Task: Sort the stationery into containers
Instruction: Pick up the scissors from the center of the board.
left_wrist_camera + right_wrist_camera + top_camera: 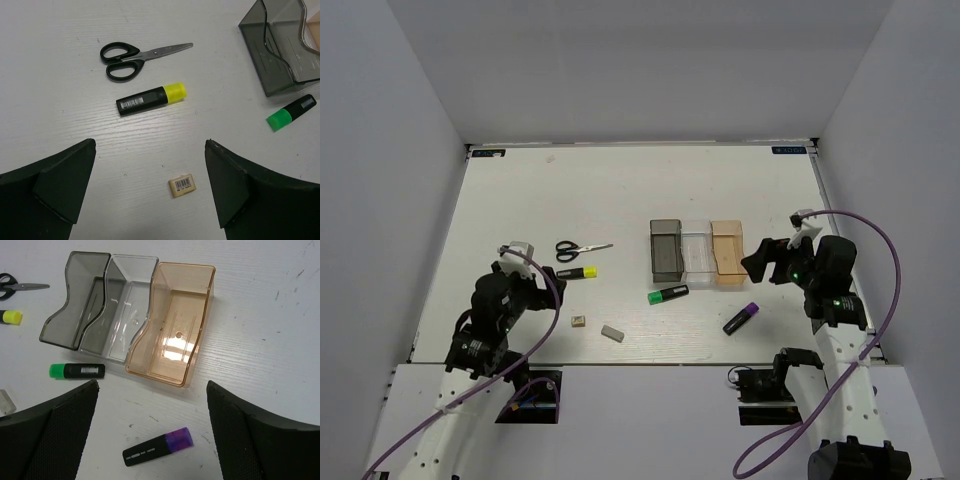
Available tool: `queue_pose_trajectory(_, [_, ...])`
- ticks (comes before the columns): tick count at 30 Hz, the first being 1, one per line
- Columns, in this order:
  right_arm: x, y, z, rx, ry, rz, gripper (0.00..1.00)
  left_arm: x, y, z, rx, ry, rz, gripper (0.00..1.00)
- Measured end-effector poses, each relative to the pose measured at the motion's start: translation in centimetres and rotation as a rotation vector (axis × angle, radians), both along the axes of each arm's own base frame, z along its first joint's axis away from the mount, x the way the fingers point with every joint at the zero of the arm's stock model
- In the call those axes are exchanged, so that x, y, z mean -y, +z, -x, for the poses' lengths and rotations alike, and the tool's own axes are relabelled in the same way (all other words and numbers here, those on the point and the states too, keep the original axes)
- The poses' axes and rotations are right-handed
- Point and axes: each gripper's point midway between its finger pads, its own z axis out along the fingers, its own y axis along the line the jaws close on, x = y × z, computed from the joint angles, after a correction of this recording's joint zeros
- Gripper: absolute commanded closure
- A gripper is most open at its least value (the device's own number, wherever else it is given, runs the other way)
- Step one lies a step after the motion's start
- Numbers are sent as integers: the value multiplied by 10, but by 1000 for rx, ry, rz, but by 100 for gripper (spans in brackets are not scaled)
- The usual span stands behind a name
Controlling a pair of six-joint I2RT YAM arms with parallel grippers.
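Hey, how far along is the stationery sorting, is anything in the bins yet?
Nothing looks done: the dark grey bin, clear bin and tan-orange bin are all empty. Nothing is in hand either; the left gripper and right gripper are open above the table. Left to sort: the scissors, yellow highlighter, green highlighter, purple highlighter, beige eraser and grey eraser, all lying loose on it.

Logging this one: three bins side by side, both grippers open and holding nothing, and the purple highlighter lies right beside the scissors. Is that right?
Not quite. In the left wrist view, the highlighter beside the scissors is the yellow highlighter. The purple highlighter lies apart, on the table in front of the tan-orange bin, as the right wrist view shows. The rest holds.
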Motion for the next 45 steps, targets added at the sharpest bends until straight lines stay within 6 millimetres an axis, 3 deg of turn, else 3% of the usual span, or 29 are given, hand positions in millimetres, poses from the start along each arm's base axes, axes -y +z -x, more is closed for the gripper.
queue_pose_trajectory(2, [-1,1,0,15,16,13,10,1,-2,0,-11,-4,-1,0])
queue_pose_trajectory(3, [-2,2,1,24,35,17,17,1,-3,0,-17,-6,-2,0])
queue_pose_trajectory(4, [-4,1,3,33,57,25,34,2,-5,0,-23,-8,-3,0])
queue_pose_trajectory(5, [-6,-1,4,44,88,41,63,2,-6,0,-30,-10,-3,4])
queue_pose_trajectory(6, [-8,-4,6,53,120,57,100,3,-7,0,-38,-12,-2,14])
queue_pose_trajectory(7, [-10,-6,8,59,149,67,100,3,-9,-1,-46,-10,1,61])
queue_pose_trajectory(9, [-14,-11,13,49,185,66,100,4,-12,-2,-63,-8,1,100])
queue_pose_trajectory(10, [-15,-12,14,50,197,69,89,4,-15,-3,-80,-6,0,100])
queue_pose_trajectory(11, [-16,-13,15,49,207,70,56,4,-19,-4,-105,-3,-8,100])
queue_pose_trajectory(12, [-16,-14,15,49,214,71,29,4,-22,-5,-137,-2,-16,100])
queue_pose_trajectory(13, [-17,-14,16,50,226,73,17,4,-24,-7,-170,2,-27,97])
queue_pose_trajectory(14, [-18,-14,16,55,238,78,26,4,-25,-10,-205,5,-38,85])
queue_pose_trajectory(15, [-19,-15,16,55,250,81,43,4,-23,-15,-242,7,-53,68])
queue_pose_trajectory(16, [-20,-16,17,54,266,84,80,6,-16,-24,-272,13,-63,46])
queue_pose_trajectory(17, [-21,-18,18,44,276,82,89,6,-12,-34,-292,21,-79,43])
queue_pose_trajectory(18, [-22,-20,20,31,282,73,91,7,-8,-44,-333,35,-91,38])
queue_pose_trajectory(19, [-24,-20,20,23,288,67,77,8,-1,-58,-349,44,-103,38])
queue_pose_trajectory(20, [-25,-20,21,19,291,59,63,9,1,-71,-381,48,-125,44])
queue_pose_trajectory(21, [-26,-20,22,16,296,57,56,11,3,-85,-409,48,-147,52])
queue_pose_trajectory(22, [-26,-20,22,11,298,53,52,14,2,-101,-425,47,-165,61])
queue_pose_trajectory(23, [-27,-19,23,7,302,52,51,15,-3,-111,-452,49,-182,78])
queue_pose_trajectory(25, [-29,-18,23,1,309,51,47,13,-18,-126,-516,49,-225,84])
queue_pose_trajectory(29, [-31,-15,25,-9,321,52,44,7,-53,-140,-647,34,-294,86])
queue_pose_trajectory(33, [-34,-14,26,-9,332,61,40,-6,-76,-148,-719,17,-319,70])
queue_pose_trajectory(36, [-35,-14,26,-11,336,69,39,-14,-83,-151,-745,-10,-323,63])
queue_pose_trajectory(41, [-34,-18,26,-32,335,81,39,-14,-87,-165,-740,-48,-332,63])
queue_pose_trajectory(45, [-39,-21,29,-45,356,89,38,-11,-97,-165,-755,-78,-344,63])
